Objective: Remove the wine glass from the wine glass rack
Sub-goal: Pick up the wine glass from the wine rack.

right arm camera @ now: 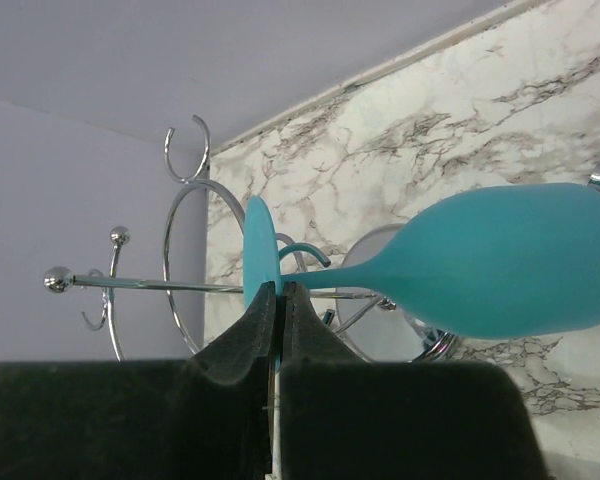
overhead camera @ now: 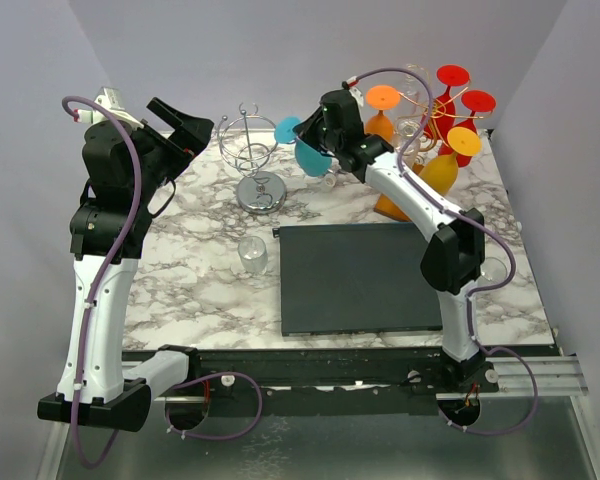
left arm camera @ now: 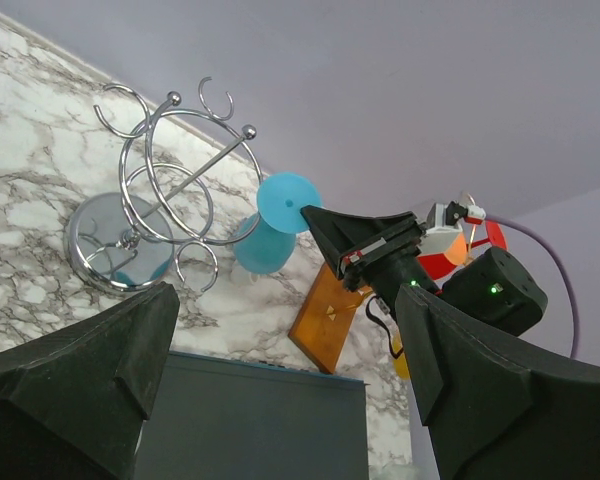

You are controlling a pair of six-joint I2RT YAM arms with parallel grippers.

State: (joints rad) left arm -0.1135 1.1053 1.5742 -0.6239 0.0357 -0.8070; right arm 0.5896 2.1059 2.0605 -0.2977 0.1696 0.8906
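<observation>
Still at its rack, the chrome wire stand, the teal wine glass (right arm camera: 500,265) hangs upside down at the back of the marble table (overhead camera: 195,290). Its bowl points down toward the table and its round foot is up, at the stand's ring. The right claw (right arm camera: 278,300) is pinched narrow on the thin stem just beside the foot, so the glass is held there. In the right wrist view the foot overlaps the stand's rings and crossbar, and whether they touch cannot be told. Another rack (overhead camera: 425,120), gold wire rising from an orange-brown wooden base, stands in the far right corner, apart from the held glass and behind the right arm. Red glasses (overhead camera: 453,75), an orange one (overhead camera: 383,97) and a yellow one (overhead camera: 463,140) hang upside down on its hooks. A dark flat mat (overhead camera: 360,278) lies on the table in front of the rack, and a small clear glass (overhead camera: 252,256) stands upright just left of the mat, nearer than the stand's round base. The left claw (overhead camera: 185,125) hangs raised over the far left of the table, well apart from the stand, its jaws spread wide with nothing between them.
</observation>
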